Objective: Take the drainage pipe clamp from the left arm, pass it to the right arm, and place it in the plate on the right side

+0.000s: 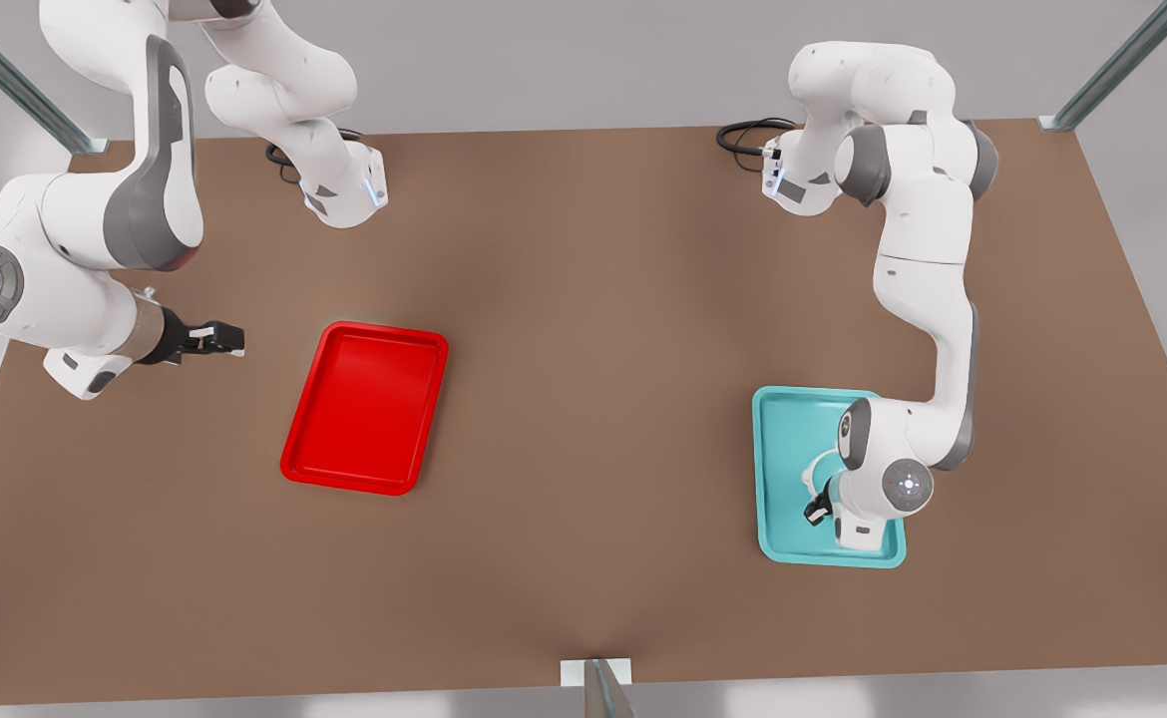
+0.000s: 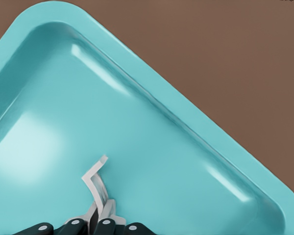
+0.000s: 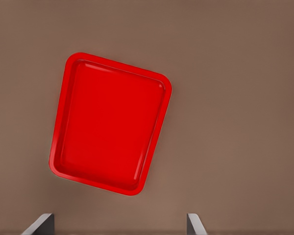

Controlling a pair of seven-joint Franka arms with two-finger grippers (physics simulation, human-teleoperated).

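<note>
Left gripper point(image 2: 99, 223) jaws clamped on drainage pipe clamp point(image 2: 95, 178) over teal tray point(image 2: 196, 142); right gripper point(image 3: 120, 226) jaws wide near plate point(image 3: 110, 122)

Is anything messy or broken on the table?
Nothing looks spilled or broken. The left gripper is over the teal tray, pinching the white drainage pipe clamp. The right gripper waits open beside the red plate, which sits flat and has nothing in it.

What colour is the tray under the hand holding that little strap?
Teal, clearest in the left wrist view.
</note>
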